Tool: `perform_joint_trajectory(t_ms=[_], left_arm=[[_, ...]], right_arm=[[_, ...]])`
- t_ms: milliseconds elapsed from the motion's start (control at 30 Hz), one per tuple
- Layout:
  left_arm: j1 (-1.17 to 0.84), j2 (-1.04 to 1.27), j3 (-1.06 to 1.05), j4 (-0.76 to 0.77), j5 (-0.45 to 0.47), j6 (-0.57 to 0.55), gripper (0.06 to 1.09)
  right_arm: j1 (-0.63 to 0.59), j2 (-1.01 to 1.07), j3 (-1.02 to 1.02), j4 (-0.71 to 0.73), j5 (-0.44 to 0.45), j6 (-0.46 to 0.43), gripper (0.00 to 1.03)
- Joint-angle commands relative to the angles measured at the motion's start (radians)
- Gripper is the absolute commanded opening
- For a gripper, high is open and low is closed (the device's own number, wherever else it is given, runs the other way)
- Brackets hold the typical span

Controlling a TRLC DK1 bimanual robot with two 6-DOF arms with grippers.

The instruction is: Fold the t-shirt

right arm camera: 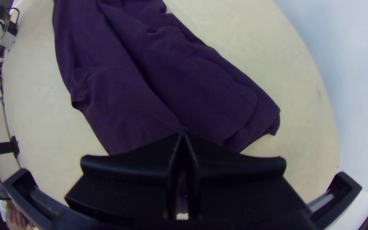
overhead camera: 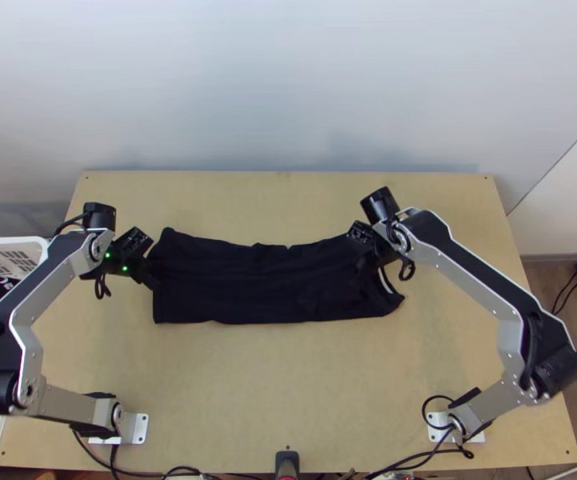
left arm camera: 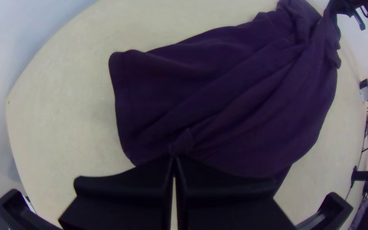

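Observation:
The dark t-shirt (overhead camera: 264,280) lies across the table as a long folded strip, with a pale-edged opening near its right end. At its left end is my left gripper (overhead camera: 152,276); my right gripper (overhead camera: 366,262) is over the right part. In the left wrist view the left gripper (left arm camera: 174,158) is shut on a small pinch of the shirt (left arm camera: 235,102), whose creases run from the fingertips. The right wrist view has the right gripper (right arm camera: 182,133) shut on the shirt (right arm camera: 205,85), where a long crease meets its tips.
Left of the table (overhead camera: 288,384) stands a white basket (overhead camera: 40,246) holding clothes. Cables (overhead camera: 416,460) run along the near edge, beside a small black device (overhead camera: 286,458). A pale wall (overhead camera: 288,80) rises behind the far edge.

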Motion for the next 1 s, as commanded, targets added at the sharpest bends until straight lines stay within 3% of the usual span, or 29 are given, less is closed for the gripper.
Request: perform_joint_trajectory(t_ms=[0, 200, 267, 367, 467, 567, 967], left_arm=[[0.025, 0.088, 0.05, 0.032, 0.0, -0.004, 0.1], [0.048, 0.107, 0.064, 0.043, 0.0, -0.021, 0.14], [0.05, 0.117, 0.064, 0.056, 0.0, -0.036, 0.22], [0.051, 0.144, 0.071, 0.063, -0.023, -0.058, 0.66], [0.05, 0.144, 0.073, 0.075, -0.025, -0.085, 0.77], [0.057, 0.128, 0.087, 0.075, -0.026, -0.114, 1.04], [0.105, 0.042, 0.249, -0.091, -0.011, -0.165, 1.04]], right_arm=[[-0.054, 0.104, 0.057, 0.035, 0.002, -0.02, 0.03], [-0.057, 0.158, 0.054, 0.044, 0.002, -0.023, 0.03], [-0.057, 0.17, 0.048, 0.064, 0.004, -0.014, 0.14], [-0.059, 0.187, 0.042, 0.095, 0.01, 0.005, 0.23], [-0.063, 0.197, 0.037, 0.11, 0.017, 0.009, 0.32], [-0.076, 0.197, 0.039, 0.11, 0.028, 0.022, 0.42], [-0.185, 0.101, 0.074, 0.044, 0.037, 0.062, 0.94]])
